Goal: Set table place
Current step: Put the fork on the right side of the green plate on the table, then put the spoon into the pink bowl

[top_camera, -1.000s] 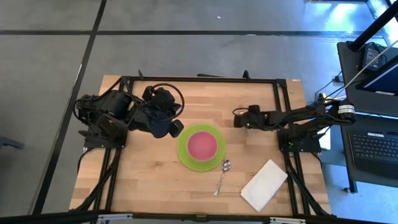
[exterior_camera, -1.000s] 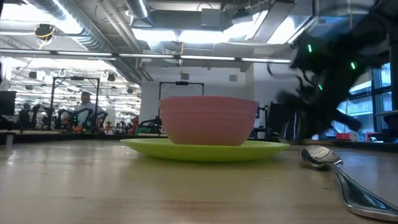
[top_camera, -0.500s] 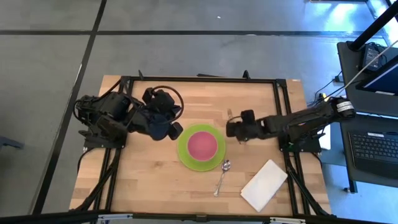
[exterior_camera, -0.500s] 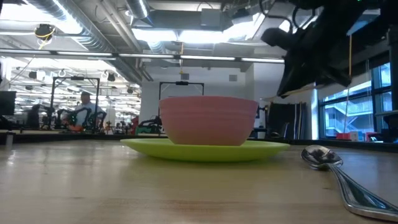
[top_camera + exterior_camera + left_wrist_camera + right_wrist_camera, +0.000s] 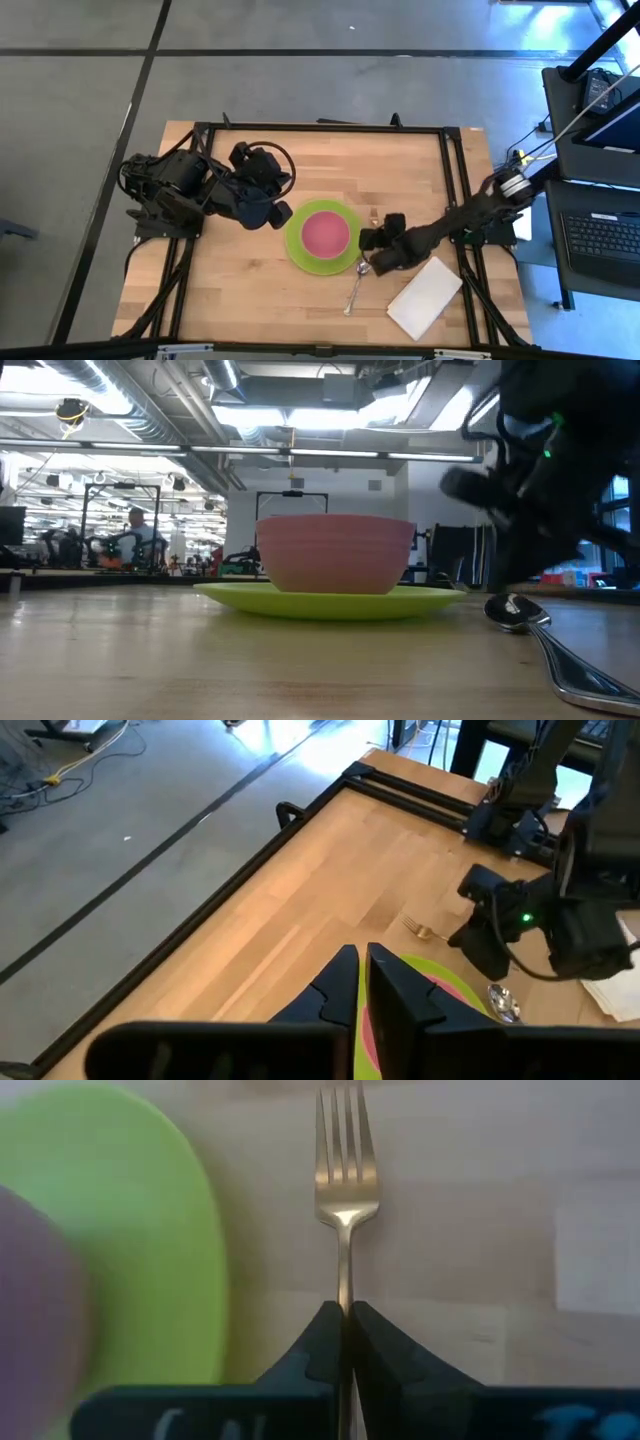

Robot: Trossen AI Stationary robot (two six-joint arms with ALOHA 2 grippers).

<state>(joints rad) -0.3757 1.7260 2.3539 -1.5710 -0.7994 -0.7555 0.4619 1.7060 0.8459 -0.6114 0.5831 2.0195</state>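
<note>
While gripping: right gripper clenched on fork, right of green plate.
Left gripper: closed, empty, upper left of plate.

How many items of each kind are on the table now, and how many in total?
Plate: 1
Bowl: 1
Spoon: 1
Fork, held by the right gripper: 1
Napkin: 1
Total: 5

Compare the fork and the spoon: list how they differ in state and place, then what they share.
The fork is gripped by its handle in the shut right gripper; the spoon lies free on the table. The fork ends in tines, pointing away past the plate's rim; the spoon ends in a bowl, which lies nearest the plate. Both are shiny metal cutlery, on the plate's right side.
</note>
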